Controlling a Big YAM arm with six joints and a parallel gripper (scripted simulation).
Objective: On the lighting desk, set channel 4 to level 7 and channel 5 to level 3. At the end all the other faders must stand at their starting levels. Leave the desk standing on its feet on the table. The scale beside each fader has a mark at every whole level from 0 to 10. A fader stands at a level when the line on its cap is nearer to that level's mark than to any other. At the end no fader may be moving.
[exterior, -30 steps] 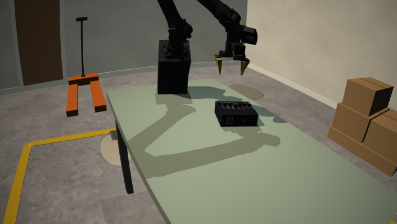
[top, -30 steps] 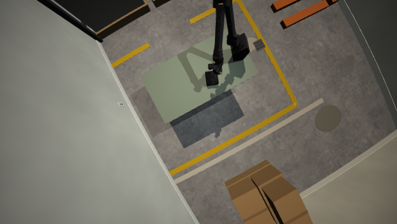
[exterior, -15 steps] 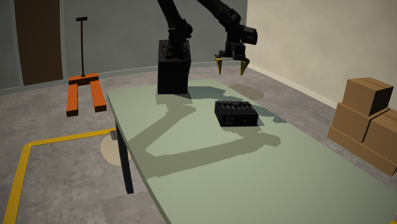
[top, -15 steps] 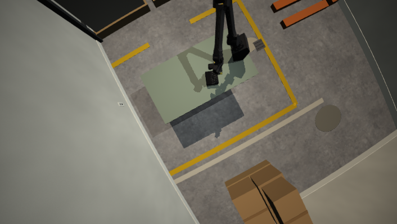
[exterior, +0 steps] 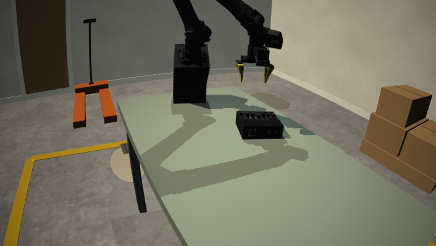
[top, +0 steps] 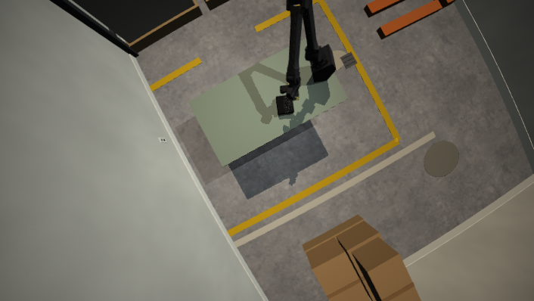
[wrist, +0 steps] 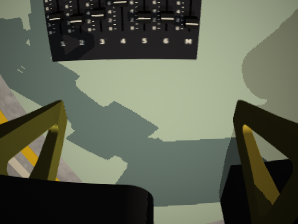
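The black lighting desk (top: 285, 106) (exterior: 259, 123) (wrist: 123, 10) stands on its feet on the green table (top: 227, 121) (exterior: 278, 191) (wrist: 166, 83). In the wrist view it fills the top edge and shows a row of several faders with pale-lined caps. The fourth cap from the left (wrist: 120, 2) sits higher on its track than the others. The fifth cap (wrist: 144, 18) is about level with its neighbours. My gripper (top: 293, 91) (exterior: 253, 75) (wrist: 150, 109) is open and empty. It hangs well above the table, behind the desk on the arm's side, touching nothing.
The arm's black base block (exterior: 189, 74) (top: 323, 62) stands on the table's far end. Cardboard boxes (exterior: 401, 123) (top: 355, 261) and an orange pallet jack (exterior: 92, 99) stand on the floor, away from the table.
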